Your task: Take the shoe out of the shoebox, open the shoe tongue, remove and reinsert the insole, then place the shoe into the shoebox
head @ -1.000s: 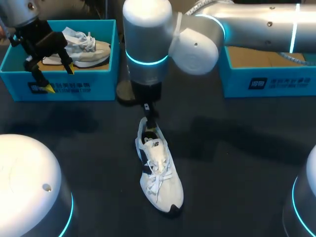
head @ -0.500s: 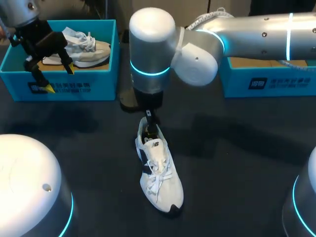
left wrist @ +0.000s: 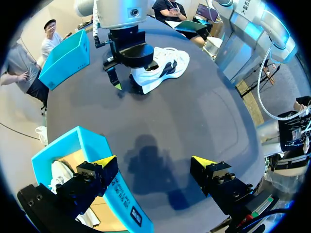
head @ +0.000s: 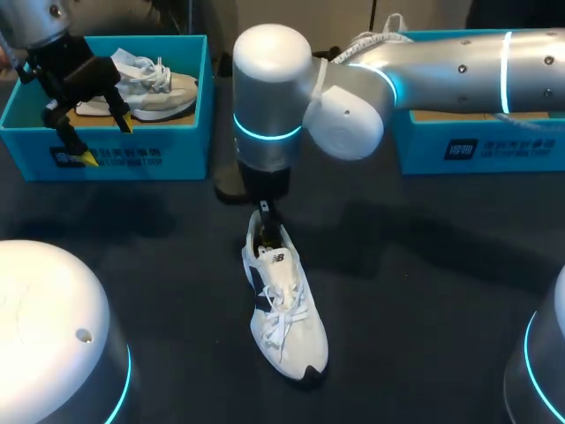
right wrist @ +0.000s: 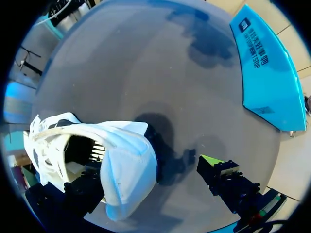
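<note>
White shoe [head: 284, 309] lies mid-counter [head: 424, 291], toe near, heel far. Looks light; soft upper would likely buckle, heel collar stiffer, so that's my hold. Right pincer [right wrist: 150, 171] at the heel, spread wide, one finger by the collar, other clear, gripping nothing. Left pincer [left wrist: 153, 165] gapes empty above the far-left shoebox [head: 106, 155].
</note>
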